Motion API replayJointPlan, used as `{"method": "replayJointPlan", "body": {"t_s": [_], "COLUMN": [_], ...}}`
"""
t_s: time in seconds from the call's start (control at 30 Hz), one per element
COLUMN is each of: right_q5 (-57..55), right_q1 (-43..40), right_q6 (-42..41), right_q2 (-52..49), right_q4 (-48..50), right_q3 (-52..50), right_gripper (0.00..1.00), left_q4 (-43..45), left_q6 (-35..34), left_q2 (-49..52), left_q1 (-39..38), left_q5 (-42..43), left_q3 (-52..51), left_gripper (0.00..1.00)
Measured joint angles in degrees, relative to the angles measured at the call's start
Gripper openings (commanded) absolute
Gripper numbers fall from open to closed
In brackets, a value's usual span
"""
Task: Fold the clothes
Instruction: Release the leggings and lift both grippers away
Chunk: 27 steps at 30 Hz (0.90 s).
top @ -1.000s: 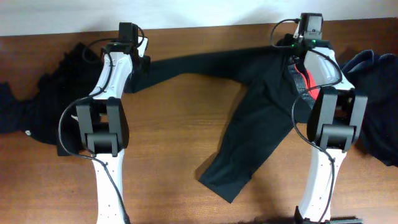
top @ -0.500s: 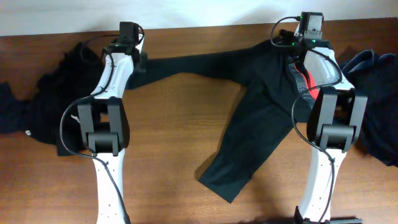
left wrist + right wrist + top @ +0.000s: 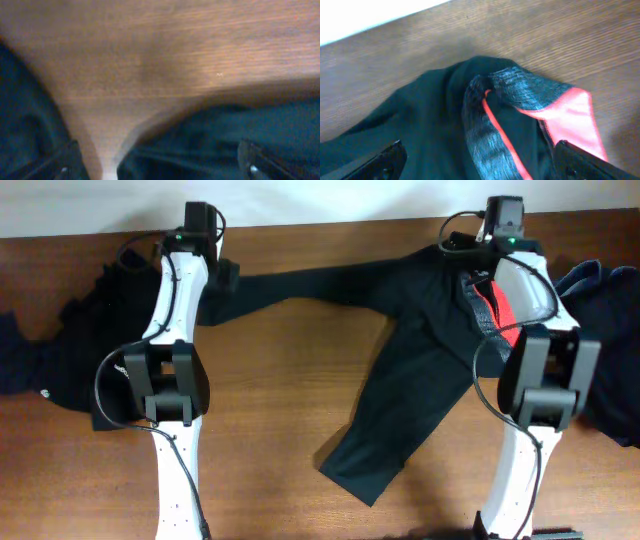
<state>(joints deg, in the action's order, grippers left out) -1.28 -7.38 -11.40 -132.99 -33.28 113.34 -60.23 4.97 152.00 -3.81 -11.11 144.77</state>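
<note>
Black long trousers (image 3: 420, 360) lie spread on the wooden table (image 3: 290, 380). One leg (image 3: 290, 282) stretches left and the other runs toward the front (image 3: 375, 460). The speckled grey waistband (image 3: 485, 135) with red lining (image 3: 570, 115) is bunched at the far right. My right gripper (image 3: 480, 165) hangs open just over that waistband, holding nothing. Over the end of the left-stretched leg (image 3: 210, 145) my left gripper (image 3: 160, 167) is open, one fingertip (image 3: 252, 160) on each side and apart from the cloth.
A heap of dark clothes (image 3: 85, 340) lies at the left edge. A navy garment (image 3: 605, 330) lies at the right edge. The table's far edge (image 3: 320, 222) runs close behind both wrists, with a white wall beyond.
Both grippers have gone from shut to open and let go of the trousers. Both wrists rose slightly. The trousers stay where they lay.
</note>
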Motion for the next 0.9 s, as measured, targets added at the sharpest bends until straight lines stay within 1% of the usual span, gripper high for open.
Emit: {"method": "replayJointPlan", "body": {"t_s": [0.17, 0.27, 0.4, 0.57, 0.73, 0.9], "right_q5": [0.0, 0.02, 0.0, 0.5, 4.28, 7.43], "right_q1": [0.0, 0.0, 0.0, 0.0, 0.0, 0.0], "right_q6": [0.02, 0.02, 0.0, 0.02, 0.04, 0.07], "right_q2": [7.3, 11.76, 16.28, 21.49, 26.6, 30.86], "right_q4": [-3.67, -7.3, -12.9, -22.45, -31.41, -38.62], "right_q3": [0.0, 0.0, 0.0, 0.0, 0.0, 0.0], "right_gripper": [0.99, 0.99, 0.99, 0.99, 0.99, 0.99], "left_q4": [-7.5, -12.09, -19.32, -29.27, -35.3, -36.37], "left_q6": [-2.34, -2.93, -3.85, -4.63, -4.81, -4.76], "left_q2": [0.04, 0.04, 0.04, -0.04, -1.16, -2.86], "left_q1": [-0.33, -0.57, -0.74, -1.46, -4.39, -8.76], "left_q5": [3.61, 4.33, 5.09, 7.69, 9.9, 11.15], "left_q3": [11.28, 16.68, 24.24, 33.31, 34.4, 34.38], "left_gripper": [0.99, 0.99, 0.99, 0.99, 0.99, 0.99]}}
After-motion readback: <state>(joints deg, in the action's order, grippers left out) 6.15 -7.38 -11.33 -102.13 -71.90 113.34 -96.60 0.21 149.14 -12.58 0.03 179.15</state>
